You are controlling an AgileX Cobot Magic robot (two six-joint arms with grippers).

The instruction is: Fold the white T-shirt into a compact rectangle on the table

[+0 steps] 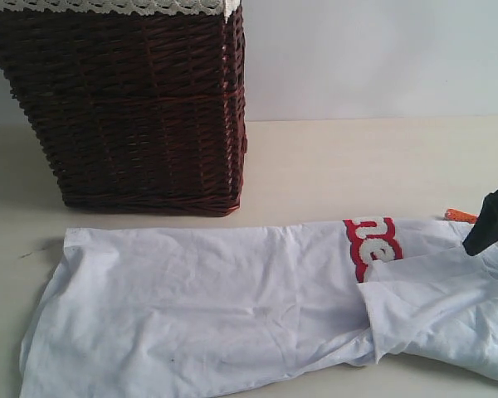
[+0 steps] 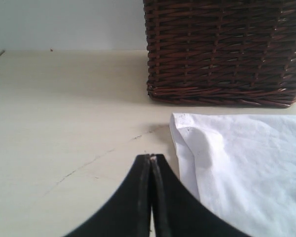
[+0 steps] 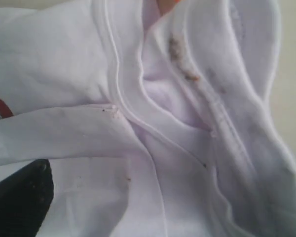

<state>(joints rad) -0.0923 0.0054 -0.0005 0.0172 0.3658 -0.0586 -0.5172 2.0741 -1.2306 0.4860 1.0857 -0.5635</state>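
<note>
The white T-shirt (image 1: 216, 307) lies flat along the table (image 1: 357, 166), with a flap (image 1: 440, 307) folded over its right end beside the red-outlined lettering (image 1: 372, 245). An orange tag (image 1: 460, 215) peeks out at the neck. My right gripper (image 1: 488, 222) hovers at the collar end. In the right wrist view the right gripper (image 3: 172, 175) is open, its dark fingers (image 3: 19, 197) wide apart over the collar seams (image 3: 187, 74). My left gripper (image 2: 152, 157) is shut on nothing, over bare table just beside the shirt's hem corner (image 2: 187, 133). It is out of the exterior view.
A dark wicker basket (image 1: 124, 108) with a white lace liner (image 1: 108, 7) stands behind the shirt's left half, also filling the far side of the left wrist view as the basket (image 2: 222, 49). A pale wall rises behind the table.
</note>
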